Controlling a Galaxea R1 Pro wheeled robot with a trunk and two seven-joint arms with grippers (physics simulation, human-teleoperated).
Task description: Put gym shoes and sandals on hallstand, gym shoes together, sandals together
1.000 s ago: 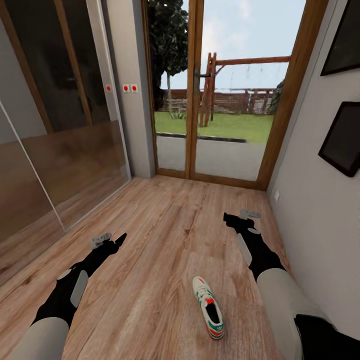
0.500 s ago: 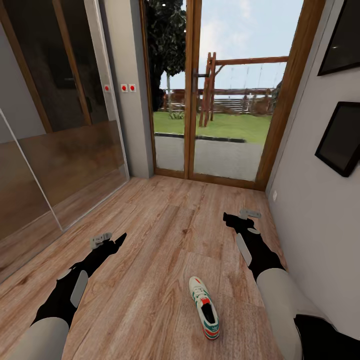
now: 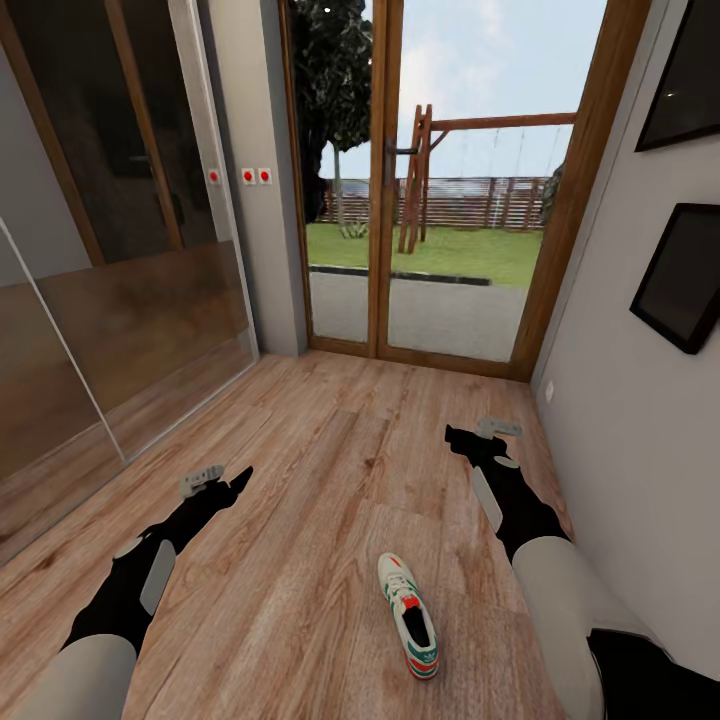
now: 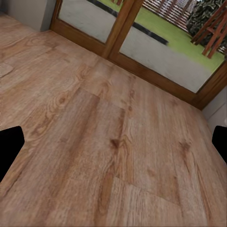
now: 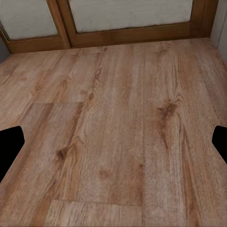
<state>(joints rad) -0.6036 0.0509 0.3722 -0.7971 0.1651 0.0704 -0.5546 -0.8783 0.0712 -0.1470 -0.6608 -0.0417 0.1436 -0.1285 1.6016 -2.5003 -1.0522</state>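
One gym shoe (image 3: pixel 408 614), white with green stripes and a red-orange tongue, lies on the corridor floor (image 3: pixel 330 470) between my arms, toe pointing away from me. My left gripper (image 3: pixel 215 482) hangs over bare floor well to the shoe's left. My right gripper (image 3: pixel 490 432) is beyond the shoe and to its right, near the wall. In both wrist views the black fingertips (image 4: pixel 9 146) (image 5: pixel 9 149) sit far apart at the picture's edges with only planks between them, so both grippers are open and empty. The sandals and the hallstand are out of view.
A wood-framed glass door (image 3: pixel 445 200) closes the corridor ahead, with a garden behind it. Glass sliding panels (image 3: pixel 120 250) run along the left. On the right is a grey wall (image 3: pixel 620 420) with dark frames (image 3: pixel 685 275), close to my right arm.
A second ago the whole picture shifted slightly left, so the camera moved. Over the last half second nothing has moved. Shoe and arms keep their places.
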